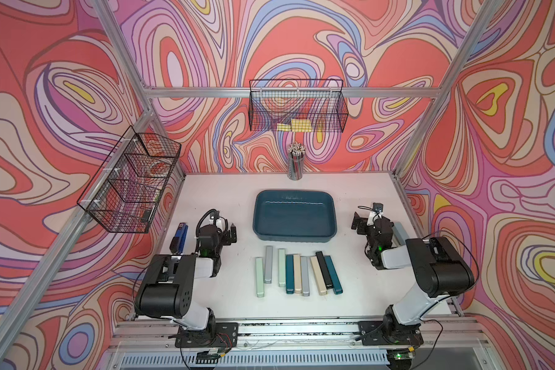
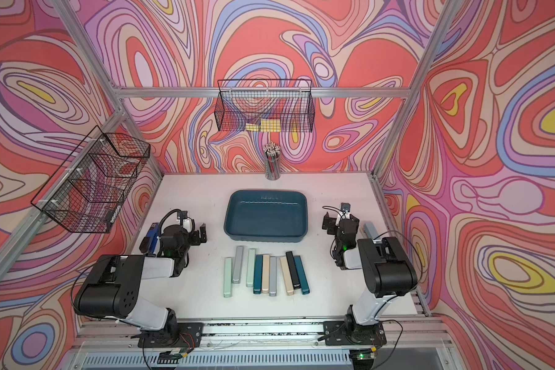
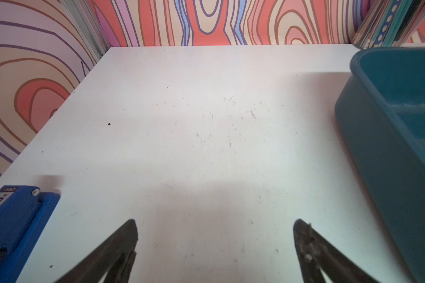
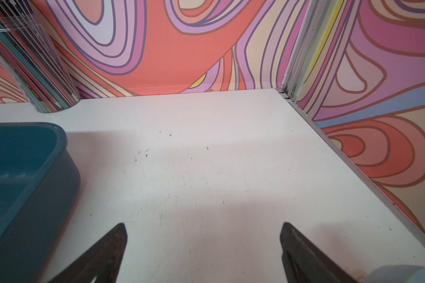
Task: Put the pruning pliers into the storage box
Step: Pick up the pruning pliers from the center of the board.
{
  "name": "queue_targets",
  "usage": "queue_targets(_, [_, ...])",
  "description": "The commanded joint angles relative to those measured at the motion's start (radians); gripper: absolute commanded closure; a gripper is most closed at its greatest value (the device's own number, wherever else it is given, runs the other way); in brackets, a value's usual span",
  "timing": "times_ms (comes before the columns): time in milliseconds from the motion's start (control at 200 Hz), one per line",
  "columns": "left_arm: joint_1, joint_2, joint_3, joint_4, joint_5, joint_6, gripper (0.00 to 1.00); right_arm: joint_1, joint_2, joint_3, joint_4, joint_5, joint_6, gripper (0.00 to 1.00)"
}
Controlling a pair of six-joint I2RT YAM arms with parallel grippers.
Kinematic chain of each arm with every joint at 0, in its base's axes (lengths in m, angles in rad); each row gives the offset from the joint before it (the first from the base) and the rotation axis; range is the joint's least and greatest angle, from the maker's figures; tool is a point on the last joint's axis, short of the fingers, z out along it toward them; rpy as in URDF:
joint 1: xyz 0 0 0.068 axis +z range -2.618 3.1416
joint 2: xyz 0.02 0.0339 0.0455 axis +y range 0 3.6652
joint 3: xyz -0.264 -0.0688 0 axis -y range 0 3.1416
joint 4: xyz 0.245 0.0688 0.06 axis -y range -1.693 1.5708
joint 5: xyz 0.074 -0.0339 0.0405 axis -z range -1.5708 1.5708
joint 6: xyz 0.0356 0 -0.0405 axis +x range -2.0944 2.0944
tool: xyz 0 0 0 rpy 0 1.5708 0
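The storage box (image 1: 293, 237) was seen in dark teal-blue on a white counter (image 1: 228, 198). The pruning pliers (image 1: 297, 274) were coloured pale green, grey, teal, beige and black. A blue-and-black stapler (image 1: 180, 235) was shown at nine o'clock. The walls (image 1: 61, 96) were patterned with coral, lilac, blue and yellow swirls.

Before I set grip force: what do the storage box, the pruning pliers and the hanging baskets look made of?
Storage box: likely moulded plastic, dark teal, rounded corners, a light streak glinting on its floor. Pruning pliers: smooth satin cases, plastic or painted metal, cannot tell. Hanging baskets: black wire mesh, probably coated steel; open, see-through grid.
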Motion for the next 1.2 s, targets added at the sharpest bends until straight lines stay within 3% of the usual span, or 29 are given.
queue_targets(0, [0.006,0.004,0.011,0.041,-0.010,0.006,0.01,-0.008,0.010,0.012,0.007,0.012,0.010,0.02])
queue_targets(851, [0.006,0.000,0.019,0.020,-0.024,0.005,0.01,-0.008,-0.019,0.001,0.010,0.004,0.003,0.02])
queue_targets(1017, [0.002,-0.022,0.030,-0.014,-0.082,-0.018,0.01,-0.008,-0.174,0.041,-0.191,0.006,0.005,0.02])
queue_targets(1192, [-0.011,-0.107,0.162,-0.298,-0.114,-0.010,0.01,-0.007,-0.313,0.242,-0.630,-0.018,0.138,0.02])
